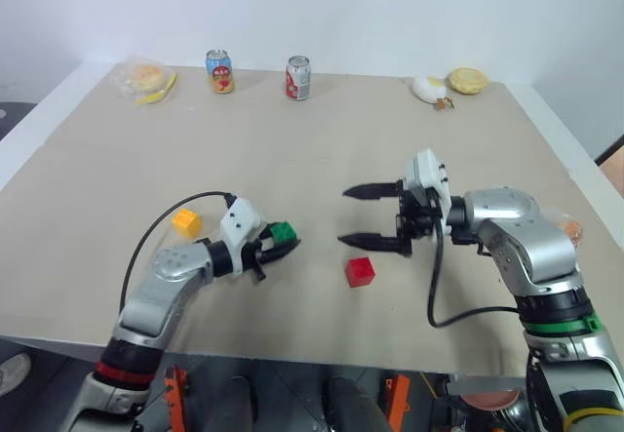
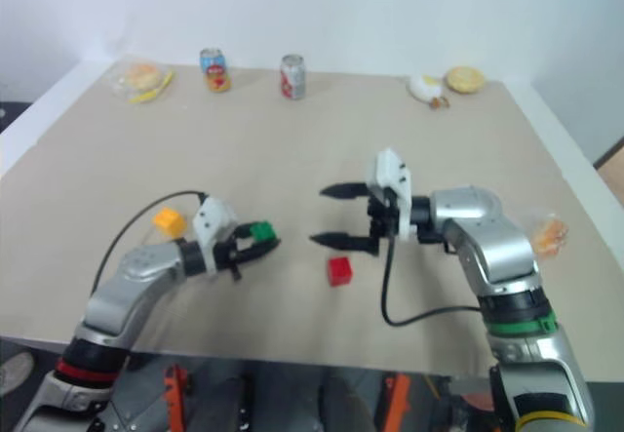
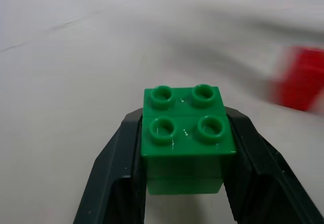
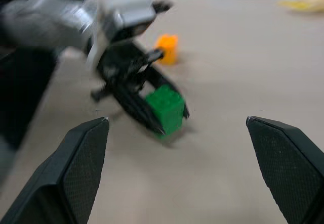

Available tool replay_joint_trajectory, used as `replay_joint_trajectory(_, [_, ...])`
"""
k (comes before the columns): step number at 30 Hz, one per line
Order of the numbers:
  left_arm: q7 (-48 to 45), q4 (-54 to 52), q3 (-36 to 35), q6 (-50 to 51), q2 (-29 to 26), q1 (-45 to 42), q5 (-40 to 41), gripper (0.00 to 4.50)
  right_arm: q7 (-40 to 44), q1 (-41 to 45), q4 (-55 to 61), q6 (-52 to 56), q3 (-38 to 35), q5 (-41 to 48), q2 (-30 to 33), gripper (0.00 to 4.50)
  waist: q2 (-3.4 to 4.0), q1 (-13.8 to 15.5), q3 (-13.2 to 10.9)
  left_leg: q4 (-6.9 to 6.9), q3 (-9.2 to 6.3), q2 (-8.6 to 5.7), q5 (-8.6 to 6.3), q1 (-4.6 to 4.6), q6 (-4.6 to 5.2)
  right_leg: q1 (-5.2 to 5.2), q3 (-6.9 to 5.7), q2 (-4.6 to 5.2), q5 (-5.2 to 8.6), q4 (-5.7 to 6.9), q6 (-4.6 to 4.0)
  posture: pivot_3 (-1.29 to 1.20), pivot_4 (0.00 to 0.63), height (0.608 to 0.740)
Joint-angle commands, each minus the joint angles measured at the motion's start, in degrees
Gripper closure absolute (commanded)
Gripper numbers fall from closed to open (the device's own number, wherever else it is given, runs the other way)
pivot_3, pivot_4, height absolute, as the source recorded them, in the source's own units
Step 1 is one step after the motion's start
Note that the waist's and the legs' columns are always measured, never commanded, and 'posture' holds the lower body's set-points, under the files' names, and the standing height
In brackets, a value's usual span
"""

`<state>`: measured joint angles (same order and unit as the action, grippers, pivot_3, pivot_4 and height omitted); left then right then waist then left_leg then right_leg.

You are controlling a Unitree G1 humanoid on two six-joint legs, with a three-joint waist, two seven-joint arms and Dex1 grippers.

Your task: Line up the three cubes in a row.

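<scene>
Left claw [image 1: 281,247] clamped on the green cube [image 1: 283,231] by its side faces, studs up, between yellow-orange cube [image 1: 186,222] and red cube [image 1: 360,271] on the counter [image 1: 292,149], presumably for alignment; right claw [image 1: 372,217] spread wide, empty, above red.

Left arm low at near-left, black two-finger left gripper [image 1: 281,247] pointing right, fingers [image 3: 114,168] clamped on both sides of small green studded plastic cube [image 3: 185,143]. Right arm bent at near-right, right gripper [image 1: 366,217] pointing left, fingers spread wide, holding nothing.
</scene>
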<state>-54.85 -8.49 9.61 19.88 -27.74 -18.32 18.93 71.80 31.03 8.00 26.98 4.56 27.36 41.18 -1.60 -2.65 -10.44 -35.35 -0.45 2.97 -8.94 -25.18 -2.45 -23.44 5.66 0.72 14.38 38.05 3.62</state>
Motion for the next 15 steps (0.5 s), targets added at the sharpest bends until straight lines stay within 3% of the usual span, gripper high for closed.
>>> replay_joint_trajectory(1, [-8.41, 0.31, 1.57, -3.99, -3.16, -1.34, 0.74, 3.14, 1.36, -1.15, 3.53, -0.63, -1.48, 0.61, 2.56, 0.00, 0.00, 0.00, 0.00, 0.00, 0.00, 0.00, 0.00, 0.00, 0.00, 0.00, 0.00, 0.00, 0.01, 0.00, -0.01, 0.00, 0.150, 0.733])
replay_joint_trajectory(6, [-14.35, 5.48, 4.67, -8.51, -3.23, -4.99, -1.10, 3.14, 0.57, -3.59, 5.80, -0.18, -2.53, 1.24, 4.25, 0.00, -0.01, 0.00, 0.00, -0.09, 0.02, 0.01, 0.02, 0.03, 0.02, 0.02, 0.00, 0.01, -0.05, 0.00, -0.04, 0.00, 0.150, 0.733])
replay_joint_trajectory(15, [-17.13, 14.32, 7.76, -13.08, 0.66, -10.81, -4.22, 3.14, -3.23, -8.53, 11.37, 2.59, -5.73, 3.23, 5.96, 0.00, -0.01, -0.01, 0.00, -0.09, 0.02, 0.00, 0.01, -0.01, 0.04, 0.02, 0.02, 0.00, -0.06, 0.00, 0.08, 0.00, 0.150, 0.733])
